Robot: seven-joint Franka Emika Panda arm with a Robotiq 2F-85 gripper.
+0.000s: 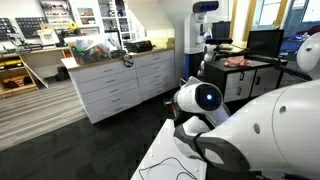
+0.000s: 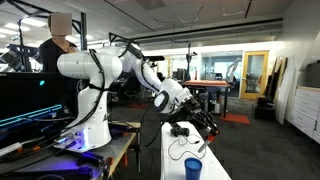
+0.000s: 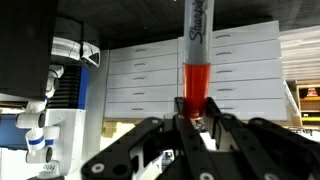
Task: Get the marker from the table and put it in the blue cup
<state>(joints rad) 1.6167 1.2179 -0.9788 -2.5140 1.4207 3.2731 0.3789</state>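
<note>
In the wrist view my gripper (image 3: 192, 112) is shut on the marker (image 3: 196, 50). The marker stands up between the fingers, red end at the jaws and grey body rising out of the top of the frame. In an exterior view the gripper (image 2: 203, 122) hangs above the long white table (image 2: 215, 172), with the blue cup (image 2: 193, 169) standing on the table below and slightly to its left. The marker can be made out there. In an exterior view (image 1: 215, 140) the arm fills the foreground and hides the gripper and cup.
A thin black cable (image 2: 178, 152) loops across the table near the cup. A grey-white drawer cabinet (image 1: 120, 85) with a cluttered top stands across the dark floor and also shows in the wrist view (image 3: 150, 75). A person (image 2: 58, 45) stands behind the arm's base.
</note>
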